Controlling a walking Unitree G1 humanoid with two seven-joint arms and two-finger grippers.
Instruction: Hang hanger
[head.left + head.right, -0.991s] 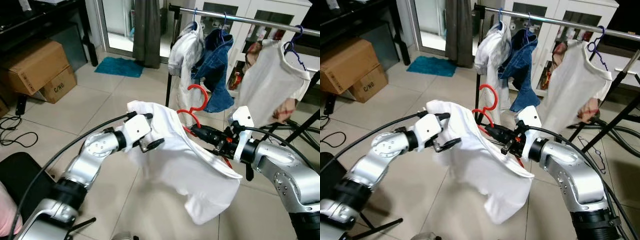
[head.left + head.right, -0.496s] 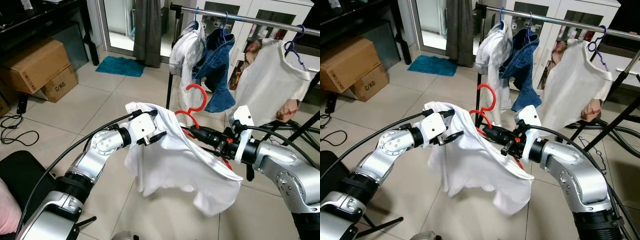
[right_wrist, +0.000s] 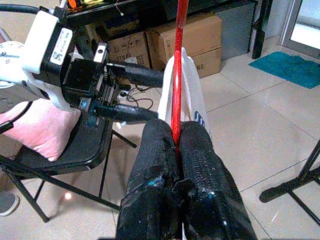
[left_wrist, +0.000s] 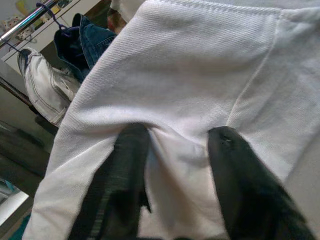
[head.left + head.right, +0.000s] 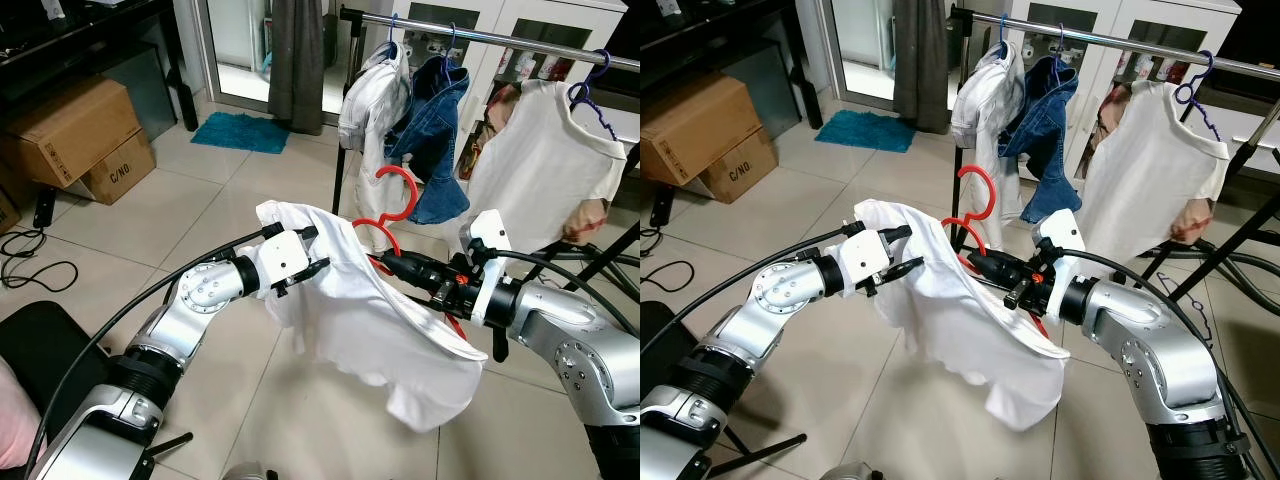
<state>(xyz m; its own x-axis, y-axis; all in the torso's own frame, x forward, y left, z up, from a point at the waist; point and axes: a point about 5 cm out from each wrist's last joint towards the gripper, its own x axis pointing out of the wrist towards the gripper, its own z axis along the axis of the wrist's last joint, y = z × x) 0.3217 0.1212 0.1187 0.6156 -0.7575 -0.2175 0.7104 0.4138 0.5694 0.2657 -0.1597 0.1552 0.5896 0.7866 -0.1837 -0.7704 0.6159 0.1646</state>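
Your right gripper is clenched on the red hanger, holding it out in front of you with the hook up. Your left gripper has its fingers spread, pressed into the white shirt draped over the hanger, with cloth bunched between them. Beyond hangs the clothes rail, carrying a denim garment and a cream shirt

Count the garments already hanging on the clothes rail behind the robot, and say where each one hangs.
3. A white jacket hangs at the rail's left end, a blue denim garment right beside it, and a white T-shirt further right. More may hang beyond the frame's right edge.
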